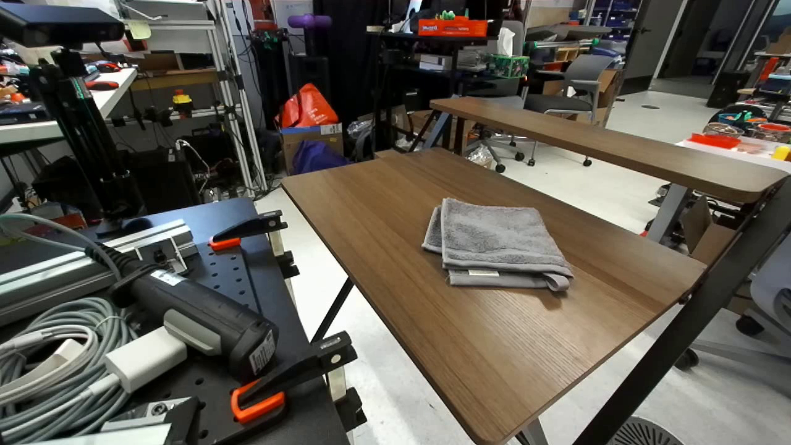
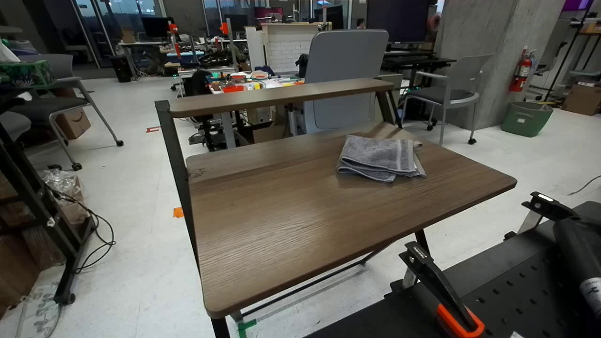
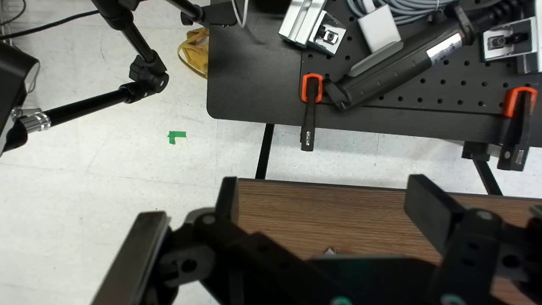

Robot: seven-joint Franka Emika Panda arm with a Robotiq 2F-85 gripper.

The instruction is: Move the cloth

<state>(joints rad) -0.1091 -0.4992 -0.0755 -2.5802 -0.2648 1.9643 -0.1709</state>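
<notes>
The cloth (image 1: pixel 497 238) is grey, folded in layers, and lies flat on the brown wooden tabletop (image 1: pixel 383 210). It also shows in an exterior view (image 2: pixel 373 155), near the raised shelf side. My gripper (image 3: pixel 328 203) shows only in the wrist view. Its fingers are wide apart with nothing between them, above the wooden tabletop (image 3: pixel 322 216) near its edge. A tiny pale and dark tip (image 3: pixel 330 250) peeks out above the gripper's body; I cannot tell whether it is part of the cloth. The rest of the cloth is hidden or out of the wrist view.
A raised wooden shelf (image 1: pixel 593 145) runs along one side of the table, held by a dark slanted post (image 1: pixel 692 309). A black perforated bench (image 1: pixel 228 272) stands across a gap, with orange-tipped clamps (image 1: pixel 259 402), a black handheld device (image 1: pixel 198 303) and coiled cables (image 1: pixel 55 358).
</notes>
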